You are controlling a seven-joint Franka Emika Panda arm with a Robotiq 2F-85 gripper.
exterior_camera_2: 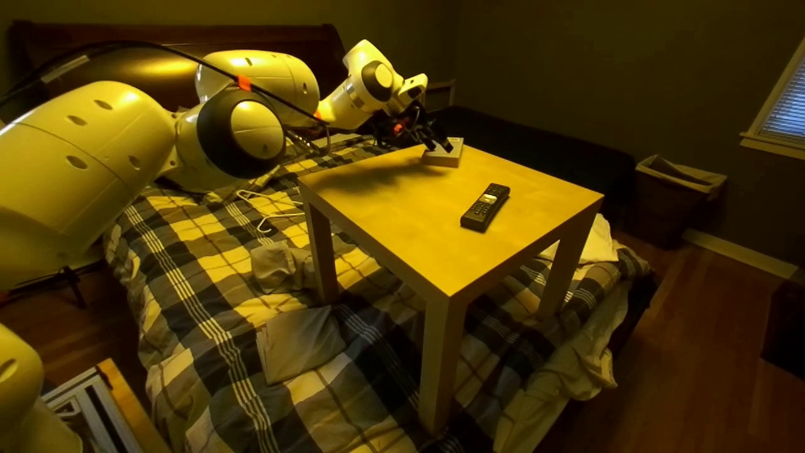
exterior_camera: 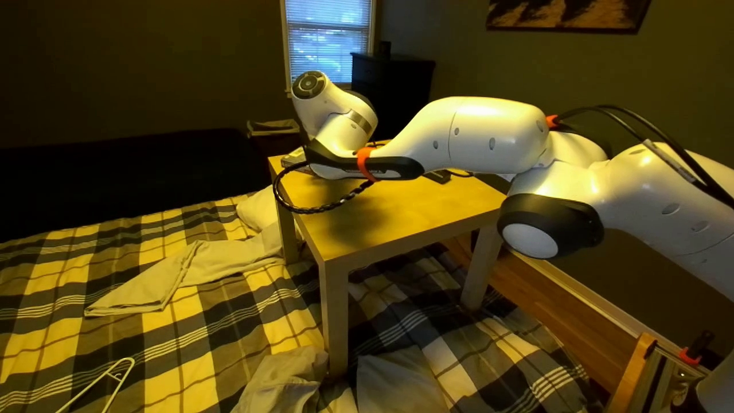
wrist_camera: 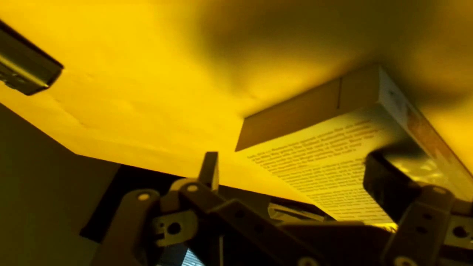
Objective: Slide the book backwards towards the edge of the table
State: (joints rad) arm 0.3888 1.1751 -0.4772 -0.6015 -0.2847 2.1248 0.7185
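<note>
The book [exterior_camera_2: 442, 161] lies flat near the far corner of the yellow wood table [exterior_camera_2: 402, 214]. In an exterior view part of it [exterior_camera: 293, 157] shows behind the arm at the table's far left. In the wrist view its printed cover and thick side [wrist_camera: 314, 155] fill the right half. My gripper [exterior_camera_2: 439, 147] is open and empty, pointing down at the book. In the wrist view its jaws [wrist_camera: 292, 157] are wide apart: the right finger is over the cover, the left past its side edge. I cannot tell whether the finger touches. The arm hides the gripper in an exterior view.
A dark remote [exterior_camera_2: 485, 206] lies on the tabletop, also in the wrist view [wrist_camera: 29, 62]. The table stands on a plaid-covered bed [exterior_camera_2: 207, 302] with loose cloths and a white hanger [exterior_camera_2: 270, 217]. A laundry basket [exterior_camera_2: 679, 182] stands beyond the table.
</note>
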